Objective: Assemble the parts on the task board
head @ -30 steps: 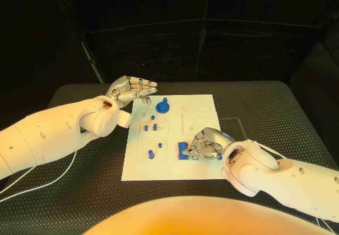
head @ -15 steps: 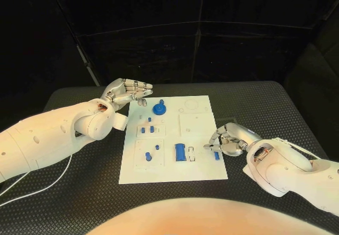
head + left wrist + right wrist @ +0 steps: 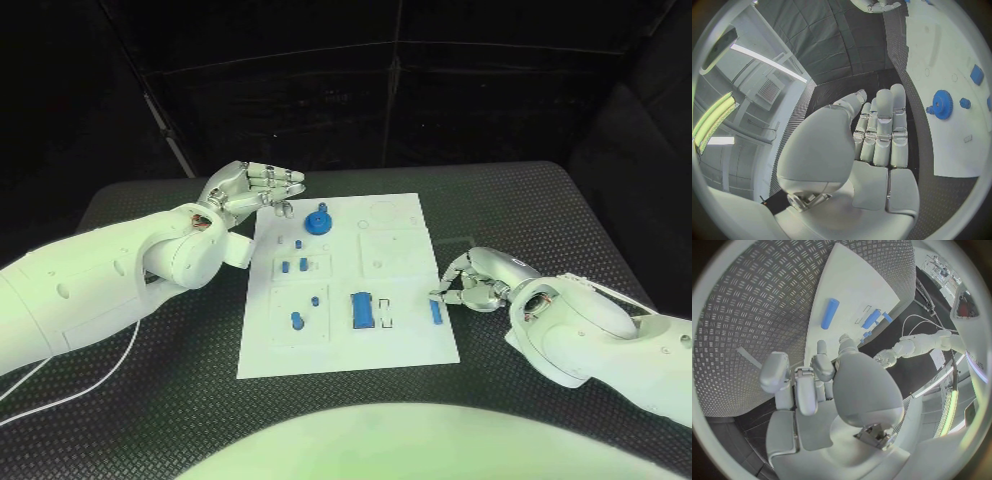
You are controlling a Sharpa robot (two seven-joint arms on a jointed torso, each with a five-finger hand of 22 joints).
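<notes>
The white task board (image 3: 397,215) lies in the middle of the table. On it are a blue gear (image 3: 319,221), several small blue pieces such as (image 3: 297,321), a blue block (image 3: 364,311) and a blue pin (image 3: 436,312) lying flat by the board's right edge. My right hand (image 3: 473,281) hovers at that edge just beyond the pin, fingers loosely bent, holding nothing; the right wrist view shows the pin (image 3: 830,313) apart from the fingertips (image 3: 821,360). My left hand (image 3: 254,187) is raised by the board's far left corner, fingers straight and empty, near the gear (image 3: 942,104).
The black patterned table (image 3: 548,210) surrounds the board, with open surface on the right and at the back. A thin white cable (image 3: 87,375) trails across the table's left side under my left arm.
My right hand has drawn back to the right, off the blue block to the board's right edge, and the blue pin now lies uncovered there. My left hand has stayed where it was.
</notes>
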